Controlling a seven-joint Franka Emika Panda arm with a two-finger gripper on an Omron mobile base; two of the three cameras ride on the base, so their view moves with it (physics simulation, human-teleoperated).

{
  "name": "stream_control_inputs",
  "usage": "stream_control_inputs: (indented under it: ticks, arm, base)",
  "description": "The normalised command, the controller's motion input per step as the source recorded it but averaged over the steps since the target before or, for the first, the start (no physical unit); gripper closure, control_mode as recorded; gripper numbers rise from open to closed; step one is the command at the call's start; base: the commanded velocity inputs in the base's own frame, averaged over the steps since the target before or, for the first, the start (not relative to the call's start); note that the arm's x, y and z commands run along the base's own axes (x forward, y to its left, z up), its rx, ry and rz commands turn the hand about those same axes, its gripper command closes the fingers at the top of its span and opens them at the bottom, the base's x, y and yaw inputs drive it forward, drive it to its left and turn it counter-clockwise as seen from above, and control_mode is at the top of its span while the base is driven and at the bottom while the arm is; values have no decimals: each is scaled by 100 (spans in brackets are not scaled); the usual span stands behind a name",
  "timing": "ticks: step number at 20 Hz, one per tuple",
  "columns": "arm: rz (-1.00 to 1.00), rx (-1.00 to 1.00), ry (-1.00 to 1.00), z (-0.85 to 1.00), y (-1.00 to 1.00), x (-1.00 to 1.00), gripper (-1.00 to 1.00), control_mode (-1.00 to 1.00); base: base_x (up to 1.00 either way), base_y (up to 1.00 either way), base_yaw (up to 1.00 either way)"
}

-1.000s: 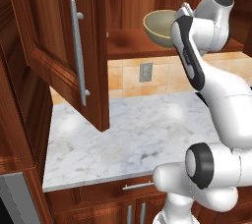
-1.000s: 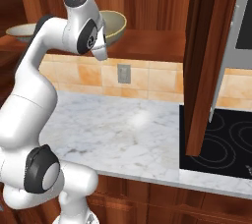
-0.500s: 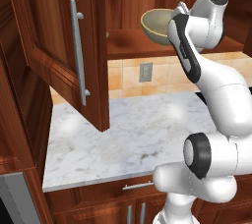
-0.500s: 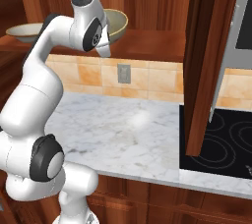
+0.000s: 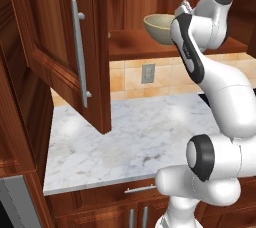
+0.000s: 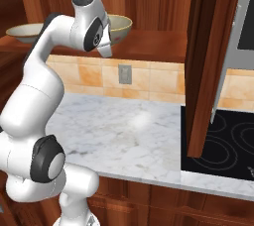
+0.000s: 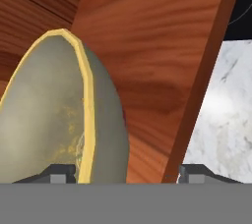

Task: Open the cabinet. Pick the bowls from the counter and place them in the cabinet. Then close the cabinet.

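Olive-tan and deep, the ceramic bowl with the yellow rim (image 5: 159,28) sat on the wooden shelf (image 6: 154,42) of the reddish-brown wall cabinet (image 5: 60,62), both raised-panel doors standing open. Its shallower, speckled companion (image 6: 26,32) rested further along the same shelf, well apart from it. No bowl lay on the white marble counter with grey veining (image 5: 140,137).

Seen from the hand, the two-finger gripper (image 7: 120,173) had its dark tips spread wide, one on each side of the deep bowl's wall and rim. Whether either tip touched the rim could not be told. The bowl seemed to sit on the shelf under its own weight, not held.

Judged from this, both bowls were stowed, and what remained was drawing the hand out and shutting the doors. The risk lay in the withdrawal: a fingertip close to the rim could catch it and drag or tip the bowl toward the shelf's front edge, from which it would drop to the counter. The left door with its long silver bar handle (image 5: 79,54) hung far out over the counter, and a wide swing of the arm might knock it.
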Motion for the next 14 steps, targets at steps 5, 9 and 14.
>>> stream_control_inputs:
  ticks: [5,9,14]
  arm:
    - [0,0,-7,5,0,0,-100,-100]
    - [0,0,-11,17,-10,-36,-100,-100]
    - [0,0,-3,29,-5,-75,-100,-100]
  base:
    - [0,0,0]
    - [0,0,0]
    - [0,0,0]
